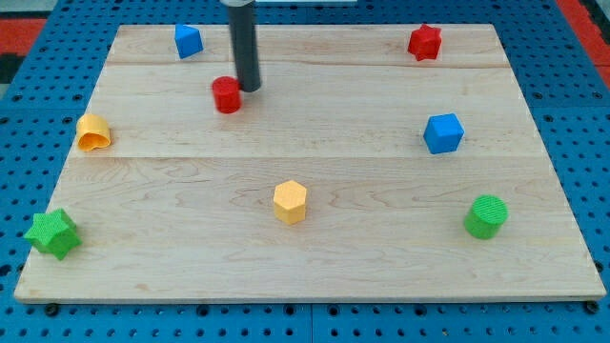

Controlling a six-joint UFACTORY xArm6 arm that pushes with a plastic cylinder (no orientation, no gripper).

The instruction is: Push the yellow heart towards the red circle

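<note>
- The yellow heart (pixel 93 132) sits near the desk's left edge in the view, lying tipped so its hollow side faces the view's bottom; from my tip (pixel 248 89) it is well off toward the view's left and a little toward the view's bottom; nothing touches it.
- The red circle (pixel 227 94) stands just beside my tip, on its left and slightly lower in the view; whether the two touch, you cannot tell from here.
- The relation your next move turns on: heart, red circle and my tip lie roughly in one line across the view, with the circle between; so my tip is on the wrong side, and in my judgement you must bring it round past the circle to the heart's far left before pushing rightward.
- There is no gripper on this arm, only the dark rod; so no open or closed state exists to report.
- Farther out from my tip: a blue block (pixel 188 41) up and left; a yellow hexagon (pixel 290 202) well below; a green star (pixel 51 233) at the lower left corner of the desk (pixel 381 276).
</note>
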